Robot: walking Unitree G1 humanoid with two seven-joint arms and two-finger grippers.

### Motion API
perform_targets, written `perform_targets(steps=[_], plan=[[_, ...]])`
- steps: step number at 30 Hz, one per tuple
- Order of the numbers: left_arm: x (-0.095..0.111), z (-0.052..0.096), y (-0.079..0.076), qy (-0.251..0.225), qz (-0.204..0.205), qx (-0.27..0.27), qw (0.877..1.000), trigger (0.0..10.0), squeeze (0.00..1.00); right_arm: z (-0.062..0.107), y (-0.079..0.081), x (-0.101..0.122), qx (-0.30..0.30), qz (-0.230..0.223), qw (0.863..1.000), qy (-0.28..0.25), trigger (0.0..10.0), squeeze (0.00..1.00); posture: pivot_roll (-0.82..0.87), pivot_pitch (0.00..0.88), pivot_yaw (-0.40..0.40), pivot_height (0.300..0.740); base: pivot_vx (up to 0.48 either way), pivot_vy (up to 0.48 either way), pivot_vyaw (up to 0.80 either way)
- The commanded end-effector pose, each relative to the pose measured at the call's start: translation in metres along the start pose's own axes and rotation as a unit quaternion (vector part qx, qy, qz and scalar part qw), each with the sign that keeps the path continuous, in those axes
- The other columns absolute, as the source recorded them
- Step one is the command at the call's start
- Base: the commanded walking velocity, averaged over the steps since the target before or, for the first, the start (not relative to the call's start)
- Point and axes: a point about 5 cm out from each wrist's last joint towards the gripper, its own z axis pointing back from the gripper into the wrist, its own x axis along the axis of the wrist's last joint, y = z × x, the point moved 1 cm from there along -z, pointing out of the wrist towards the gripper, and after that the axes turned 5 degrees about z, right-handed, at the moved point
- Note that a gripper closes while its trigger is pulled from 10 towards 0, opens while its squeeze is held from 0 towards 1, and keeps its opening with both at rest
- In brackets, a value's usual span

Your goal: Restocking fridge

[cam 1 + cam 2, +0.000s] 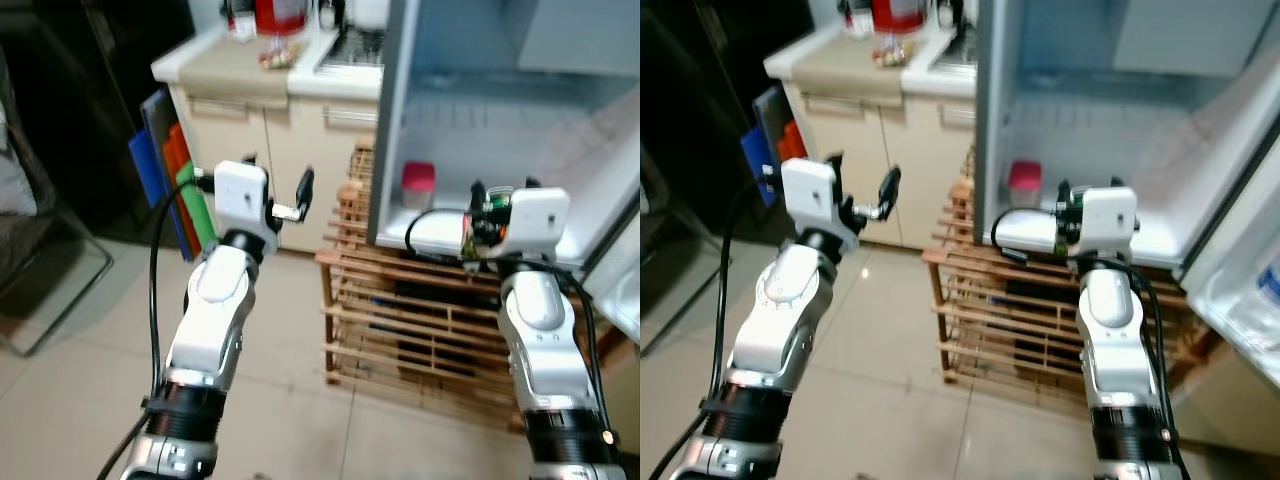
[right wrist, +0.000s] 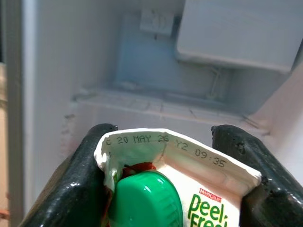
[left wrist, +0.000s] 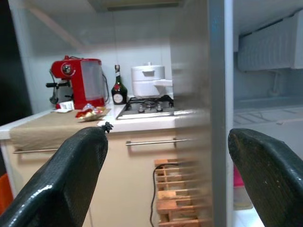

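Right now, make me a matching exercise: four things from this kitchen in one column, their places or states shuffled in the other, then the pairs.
Things
1. juice carton
2. red coffee machine
3. red-lidded container
4. left gripper

Places or states
A. on the countertop, beside a dark bottle
B. open, raised in front of the cabinets
C. clamped between the right gripper's fingers
D. standing inside the open fridge

Pairs: 1-C, 2-A, 3-D, 4-B

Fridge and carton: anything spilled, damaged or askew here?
Nothing stands out. The right gripper holds the juice carton with its green cap on, facing the open fridge; a red-lidded container sits upright inside.
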Motion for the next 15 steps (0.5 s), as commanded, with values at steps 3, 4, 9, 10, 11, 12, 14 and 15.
perform_targets(steps=[3, 4, 9, 10, 11, 12, 14, 15], plan=[[0.001, 0.000, 0.002, 0.000, -0.008, -0.005, 1.000, 10.0, 0.00, 0.000, 0.007, 0.003, 0.008, -0.003, 1.000, -0.004, 10.0, 0.00, -0.08, 0.000, 0.048, 0.740, 0.000, 0.000, -0.80], [0.001, -0.001, 0.001, 0.000, -0.010, -0.006, 1.000, 10.0, 0.00, -0.001, 0.007, 0.003, 0.008, -0.004, 1.000, -0.004, 10.0, 0.00, -0.08, 0.000, 0.049, 0.740, 0.000, 0.000, -0.80], [-0.001, 0.000, -0.009, 0.006, -0.007, -0.047, 0.999, 10.0, 0.00, -0.002, 0.009, 0.005, 0.013, -0.007, 1.000, -0.009, 10.0, 0.00, -0.08, 0.000, 0.049, 0.740, 0.000, 0.000, 0.00], [-0.005, 0.001, -0.016, 0.024, -0.001, -0.086, 0.996, 10.0, 0.00, -0.002, 0.010, 0.005, 0.015, -0.008, 1.000, -0.009, 10.0, 0.00, -0.07, 0.000, 0.048, 0.740, 0.000, 0.000, 0.00], [-0.011, 0.003, -0.023, 0.043, 0.004, -0.120, 0.992, 10.0, 0.00, -0.002, 0.011, 0.005, 0.017, -0.008, 1.000, -0.009, 10.0, 0.00, -0.07, 0.000, 0.046, 0.740, 0.000, 0.000, 0.00], [-0.016, 0.005, -0.027, 0.060, 0.010, -0.143, 0.988, 10.0, 0.00, -0.002, 0.013, 0.004, 0.020, -0.009, 1.000, -0.009, 10.0, 0.00, -0.07, 0.000, 0.046, 0.740, 0.000, 0.000, 0.00], [-0.034, 0.009, -0.024, 0.116, 0.007, -0.147, 0.982, 10.0, 0.00, -0.004, 0.017, 0.005, 0.028, -0.010, 0.999, -0.011, 10.0, 0.00, -0.07, 0.000, 0.048, 0.740, 0.000, 0.000, 0.00], [-0.034, 0.009, -0.024, 0.116, 0.007, -0.147, 0.982, 10.0, 0.00, -0.004, 0.017, 0.005, 0.028, -0.010, 0.999, -0.011, 10.0, 0.00, -0.07, 0.000, 0.048, 0.740, 0.000, 0.000, 0.00]])
